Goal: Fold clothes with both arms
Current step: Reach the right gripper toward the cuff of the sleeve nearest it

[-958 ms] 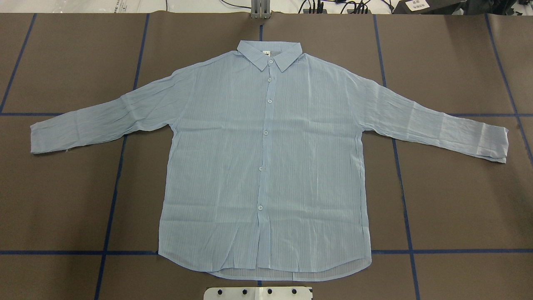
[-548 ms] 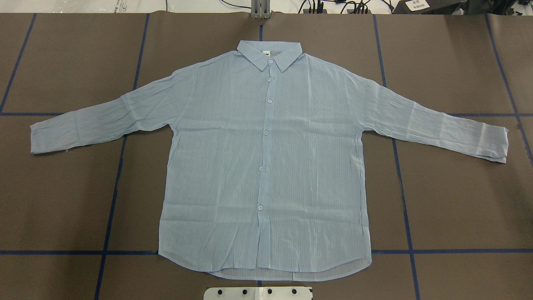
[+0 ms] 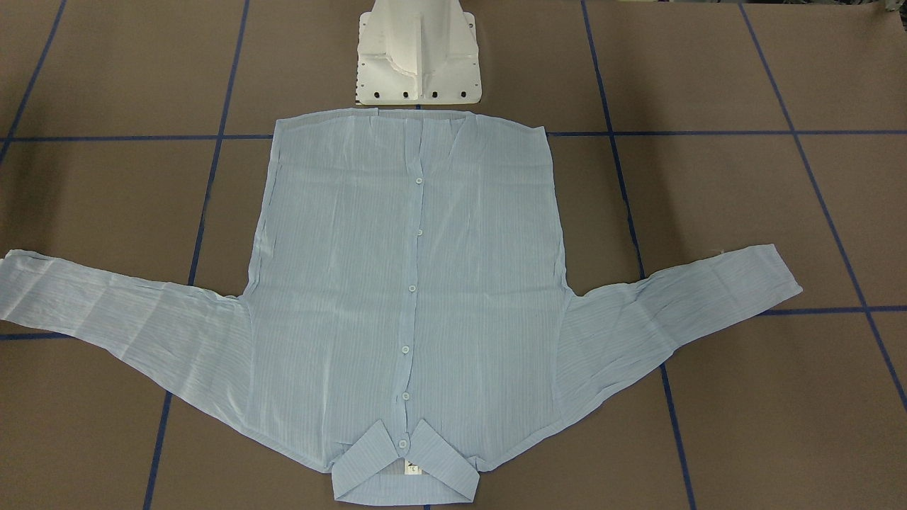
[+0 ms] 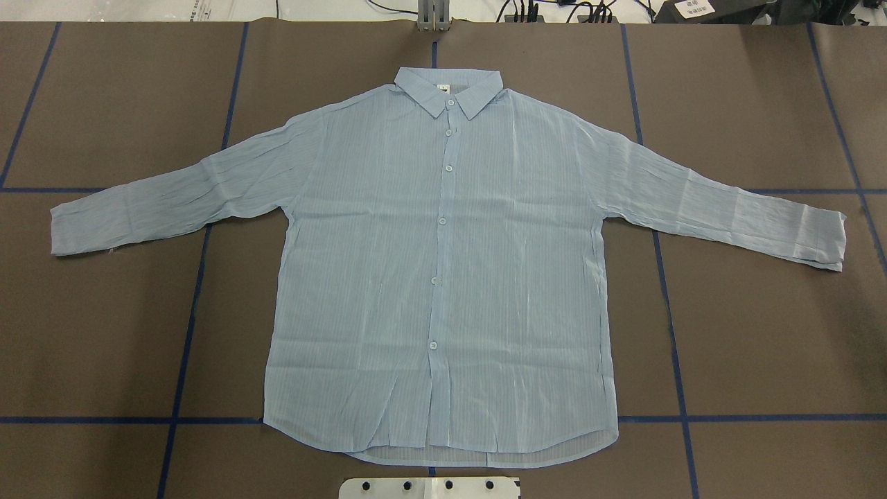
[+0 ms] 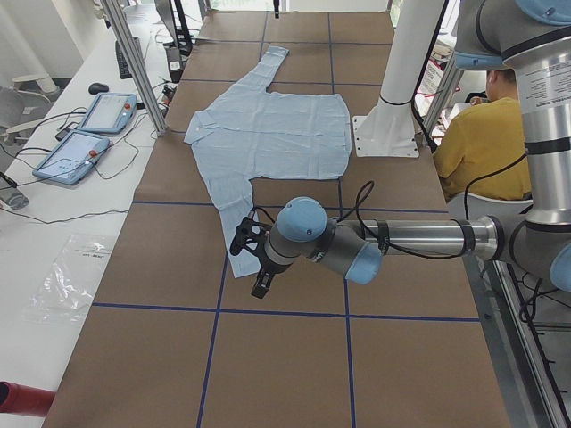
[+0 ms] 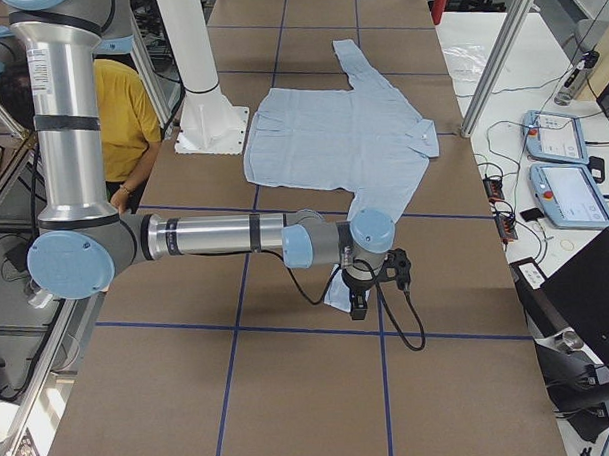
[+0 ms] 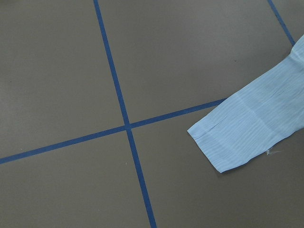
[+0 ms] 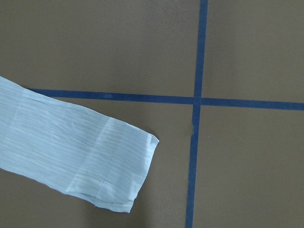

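Plainly, the folding has not begun: the shirt (image 4: 443, 277) lies flat and buttoned, front up, in the middle of the brown surface (image 4: 762, 346), with no fold laid in it. Seen from overhead, its collar (image 4: 449, 89) points to 12 o'clock and its hem to 6 o'clock, near the white pedestal base (image 3: 418, 64). The sleeves spread toward 9 and 3 o'clock, angled a little down. The left pincer (image 5: 260, 283) hangs over the left cuff (image 4: 69, 229) and the right pincer (image 6: 358, 306) over the right cuff (image 4: 824, 239); each wrist camera looks down on its cuff lying free on the surface. Only the side views show the pincers; both are spread open, and neither seems to touch the cloth. Everything is left to do: taking hold of the sleeves, bringing them in across the body, then folding the body itself.
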`<move>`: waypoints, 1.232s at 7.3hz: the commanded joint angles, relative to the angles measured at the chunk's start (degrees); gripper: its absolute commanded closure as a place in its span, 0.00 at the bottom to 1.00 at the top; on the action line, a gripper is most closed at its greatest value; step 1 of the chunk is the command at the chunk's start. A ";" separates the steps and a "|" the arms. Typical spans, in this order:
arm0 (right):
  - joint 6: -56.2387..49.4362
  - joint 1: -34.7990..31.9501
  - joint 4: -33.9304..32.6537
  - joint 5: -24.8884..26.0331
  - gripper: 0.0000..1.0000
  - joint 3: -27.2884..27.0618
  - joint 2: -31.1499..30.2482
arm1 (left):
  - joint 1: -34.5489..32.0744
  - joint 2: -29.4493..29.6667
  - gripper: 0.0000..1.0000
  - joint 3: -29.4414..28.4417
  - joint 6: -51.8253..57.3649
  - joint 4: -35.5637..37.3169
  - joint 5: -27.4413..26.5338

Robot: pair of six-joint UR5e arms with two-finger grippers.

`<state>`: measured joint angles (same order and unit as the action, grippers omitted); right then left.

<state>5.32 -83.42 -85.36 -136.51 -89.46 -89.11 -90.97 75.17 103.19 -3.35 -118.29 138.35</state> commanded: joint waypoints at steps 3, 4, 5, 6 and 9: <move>10.06 4.93 14.86 0.19 0.14 12.08 3.75 | 0.00 -0.02 0.00 0.16 -0.08 -0.01 -0.01; 10.67 6.41 14.96 0.28 0.14 14.55 5.42 | 0.00 -0.02 0.00 0.43 -0.08 -0.01 0.08; 10.68 7.82 15.66 1.07 0.13 15.79 5.61 | 0.00 -0.02 0.00 0.52 -0.08 -0.01 0.00; 10.85 9.40 16.71 1.60 0.13 16.42 5.61 | 0.00 -0.02 0.00 0.52 -0.08 -0.10 0.08; 14.00 11.08 16.80 1.60 0.15 20.37 9.21 | 0.00 0.07 0.00 0.52 -0.08 -0.10 1.05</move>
<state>17.62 -72.95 -68.68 -134.93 -70.72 -81.31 -90.97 75.22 103.63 -3.43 -118.32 139.20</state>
